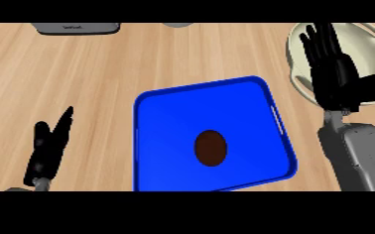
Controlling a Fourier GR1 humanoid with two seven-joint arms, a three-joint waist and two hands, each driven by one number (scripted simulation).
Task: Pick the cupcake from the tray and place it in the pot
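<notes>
— Blue tray (157, 129) sitting toward the near edge of the wooden surface (88, 74), slightly skewed. Brown cupcake (210, 148) right there inside it, a bit toward the near right part of the tray floor, untouched.

— And the pot?

— Cream-coloured pot (299, 54) over at the far right corner, partly cut off by the view's right side. Right hand (333, 74) spread above it, fingers (313, 44) straight and apart, pointing away, holding nothing. Grey forearm trailing back toward the near edge, just beside the tray's right rim.

— Left side?

— Left hand (47, 148) down by the near left corner, well apart from the tray, fingers straight and relaxed, thumb split off slightly, empty.

— Anything else up there?

— Grey appliance (77, 28) along the far edge, left of centre, only partly showing. Small grey round object (177, 24) beside it, also clipped at the far edge, too little visible to name.
</notes>
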